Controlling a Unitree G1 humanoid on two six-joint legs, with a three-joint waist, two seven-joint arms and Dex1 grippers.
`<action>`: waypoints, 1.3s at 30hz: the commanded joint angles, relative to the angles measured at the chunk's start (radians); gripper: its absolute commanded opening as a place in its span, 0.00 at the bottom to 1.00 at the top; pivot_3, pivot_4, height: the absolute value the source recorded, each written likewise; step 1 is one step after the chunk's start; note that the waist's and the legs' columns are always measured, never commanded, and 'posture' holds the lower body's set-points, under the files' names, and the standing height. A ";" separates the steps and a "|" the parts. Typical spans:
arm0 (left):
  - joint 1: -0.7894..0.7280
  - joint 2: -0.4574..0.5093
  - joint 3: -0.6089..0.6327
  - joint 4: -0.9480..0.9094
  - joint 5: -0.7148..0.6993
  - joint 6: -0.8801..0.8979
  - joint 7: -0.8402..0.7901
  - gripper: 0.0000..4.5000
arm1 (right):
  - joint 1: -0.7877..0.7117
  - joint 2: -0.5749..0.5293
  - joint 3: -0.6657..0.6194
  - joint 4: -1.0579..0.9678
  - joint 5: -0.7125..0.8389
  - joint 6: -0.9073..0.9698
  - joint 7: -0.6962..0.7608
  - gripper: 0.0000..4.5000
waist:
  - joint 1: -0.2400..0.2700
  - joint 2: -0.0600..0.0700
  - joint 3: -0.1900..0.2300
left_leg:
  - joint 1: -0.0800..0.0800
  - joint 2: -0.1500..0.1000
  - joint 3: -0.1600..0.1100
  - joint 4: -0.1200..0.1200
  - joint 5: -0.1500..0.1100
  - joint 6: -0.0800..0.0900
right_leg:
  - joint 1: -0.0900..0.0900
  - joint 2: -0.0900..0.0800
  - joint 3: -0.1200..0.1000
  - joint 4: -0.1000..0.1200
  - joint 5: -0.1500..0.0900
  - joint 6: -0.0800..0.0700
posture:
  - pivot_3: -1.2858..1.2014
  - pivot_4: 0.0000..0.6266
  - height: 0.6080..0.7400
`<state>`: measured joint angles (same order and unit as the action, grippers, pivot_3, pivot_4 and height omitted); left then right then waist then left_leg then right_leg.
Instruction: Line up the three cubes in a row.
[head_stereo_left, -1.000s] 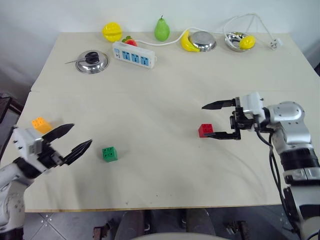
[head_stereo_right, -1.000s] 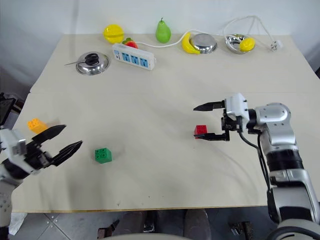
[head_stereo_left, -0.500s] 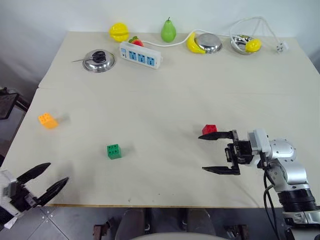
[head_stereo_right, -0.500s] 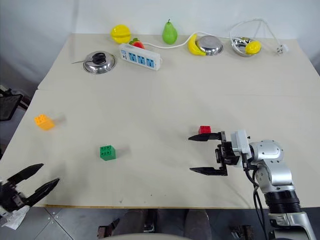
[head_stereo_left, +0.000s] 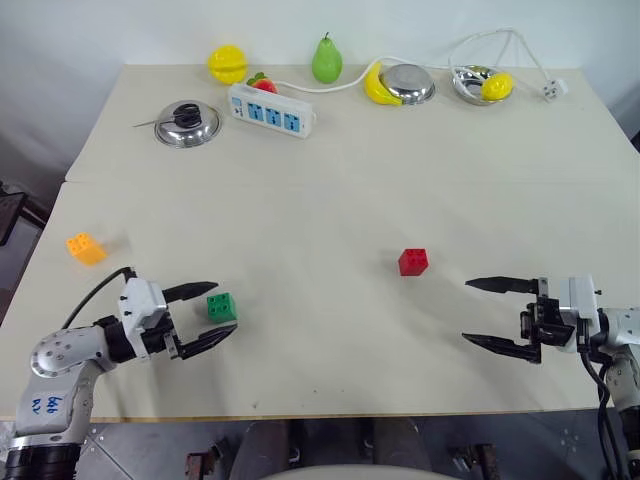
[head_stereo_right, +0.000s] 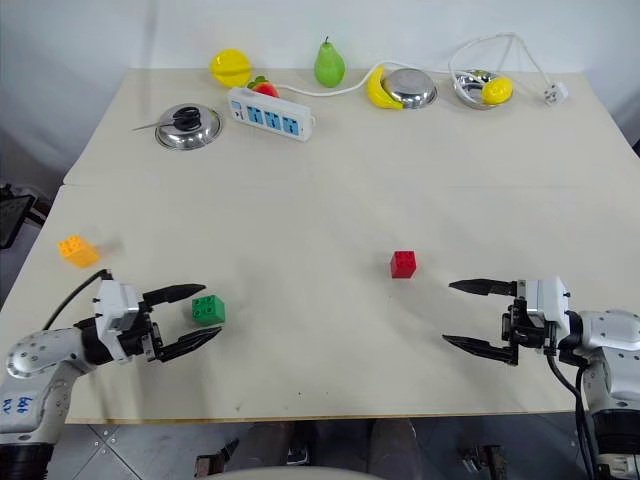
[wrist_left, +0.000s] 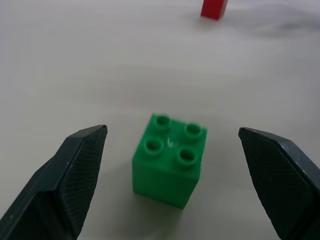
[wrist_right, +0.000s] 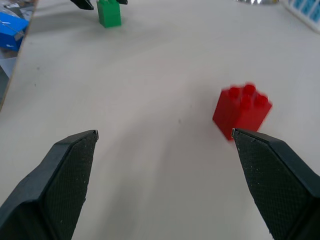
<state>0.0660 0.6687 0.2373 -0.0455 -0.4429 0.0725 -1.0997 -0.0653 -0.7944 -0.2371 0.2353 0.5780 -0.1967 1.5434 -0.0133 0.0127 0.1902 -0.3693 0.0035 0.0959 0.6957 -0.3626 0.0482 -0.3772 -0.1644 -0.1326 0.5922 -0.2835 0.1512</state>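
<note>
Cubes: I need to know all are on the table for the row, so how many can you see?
3. The orange cube sits near the table's left edge, the green cube between the left gripper's open fingers, the red cube right of centre. None seems hidden.

Three cubes are spread over the surface (head_stereo_left: 330, 190): one (head_stereo_left: 85, 247) near the left edge, one (head_stereo_left: 222, 306) toward the front left between the left gripper's (head_stereo_left: 212, 312) fingers (head_stereo_left: 190, 291), one (head_stereo_left: 413, 262) right of centre, well apart from the right gripper (head_stereo_left: 487, 314).
</note>
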 joint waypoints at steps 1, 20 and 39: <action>-0.024 0.036 0.006 0.047 0.015 -0.038 -0.036 0.73 | 0.026 -0.002 -0.047 -0.061 0.012 -0.016 -0.017 1.00 | 0.003 0.000 0.000 | 0.000 0.000 0.000 0.000 0.000 0.000 | 0.000 0.000 0.000 0.000 0.000 0.000 | 0.52 0.24 1.00; -0.859 -0.220 -0.482 0.455 0.187 0.113 -0.163 0.32 | 0.263 0.029 -0.223 -0.242 0.029 0.002 -0.179 1.00 | 0.043 -0.001 0.000 | -0.002 -0.009 -0.002 0.003 0.002 0.003 | 0.003 0.000 0.000 0.000 0.002 0.003 | 0.52 0.24 1.00; -0.994 -0.352 -0.489 0.753 0.316 -0.020 -0.178 0.62 | 0.323 0.123 -0.249 -0.310 0.039 0.000 -0.309 1.00 | 0.037 -0.003 0.002 | -0.003 -0.004 -0.001 0.003 0.002 0.003 | 0.001 0.000 0.001 -0.001 0.002 0.004 | 0.52 0.24 1.00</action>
<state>-0.9311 0.3149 -0.2725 0.7520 -0.1094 0.0510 -1.2655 0.2594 -0.6777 -0.4781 -0.0594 0.5943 -0.1948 1.2427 0.0241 0.0092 0.1919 -0.3720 -0.0005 0.0946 0.6984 -0.3604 0.0512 -0.3763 -0.1644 -0.1315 0.5911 -0.2815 0.1554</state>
